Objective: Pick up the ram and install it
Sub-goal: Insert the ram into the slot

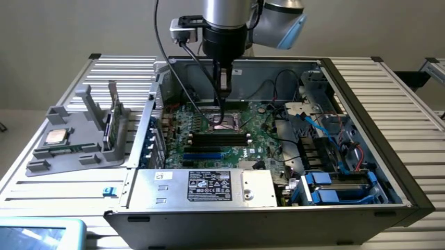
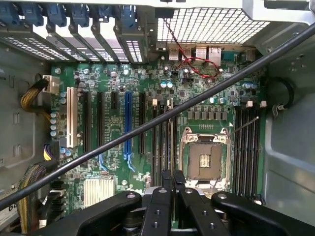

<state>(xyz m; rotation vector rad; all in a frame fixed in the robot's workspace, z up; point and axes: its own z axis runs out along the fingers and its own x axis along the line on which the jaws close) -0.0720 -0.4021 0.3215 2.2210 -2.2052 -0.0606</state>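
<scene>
The ram [image 1: 57, 151] is a thin green stick lying in the grey holder [image 1: 87, 140] on the table, at the exterior view's left, outside the computer case. My gripper [image 1: 223, 99] hangs inside the open case over the green motherboard [image 1: 208, 122], far from the ram. In the wrist view its black fingers [image 2: 166, 181] stand together with nothing between them, so the gripper [image 2: 172, 178] is shut and empty. It sits just by the bare processor socket [image 2: 204, 160]. Black memory slots [image 2: 246, 145] run along one side of the socket, and more slots [image 2: 162, 142] along the other.
A square silver processor chip [image 1: 56, 136] rests in the holder beside the ram. A black cable [image 2: 147, 125] crosses the wrist view diagonally. The power supply [image 1: 205, 186], drive bays with blue latches [image 1: 334, 187] and loose wires [image 1: 313, 125] crowd the case.
</scene>
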